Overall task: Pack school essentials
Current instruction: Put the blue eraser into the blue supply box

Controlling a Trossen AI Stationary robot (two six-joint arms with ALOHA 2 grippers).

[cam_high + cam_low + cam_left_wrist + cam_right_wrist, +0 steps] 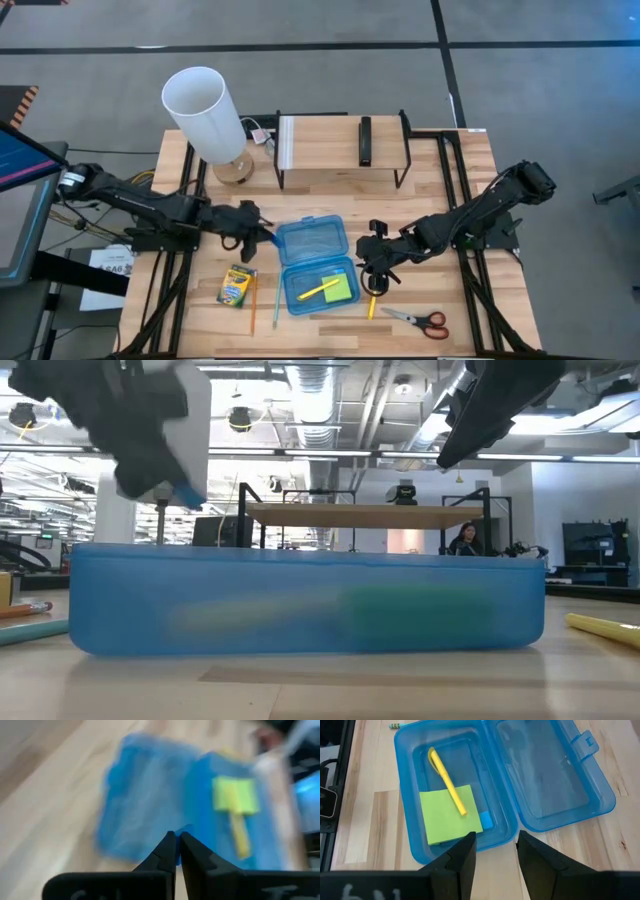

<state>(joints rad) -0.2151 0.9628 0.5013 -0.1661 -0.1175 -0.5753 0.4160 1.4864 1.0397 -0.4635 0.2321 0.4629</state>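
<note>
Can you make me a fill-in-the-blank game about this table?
1. The open blue translucent plastic case holds a yellow pen lying on a lime-green ____ pad.
2. The red-handled scissors lie ____ the case.
3. The right gripper has its jaws ____.
4. The yellow-green crayon box lies nearest the ____ gripper.

Answers: sticky-note; outside; open; left

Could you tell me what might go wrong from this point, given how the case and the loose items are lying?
The left end effector, fingers nearly shut, hovers at the open lid of the blue case; a nudge could slide it. The yellow pen lies diagonally across the sticky-note pad, possibly fouling the lid. The scissors sit near the table edge and could be knocked off.
</note>
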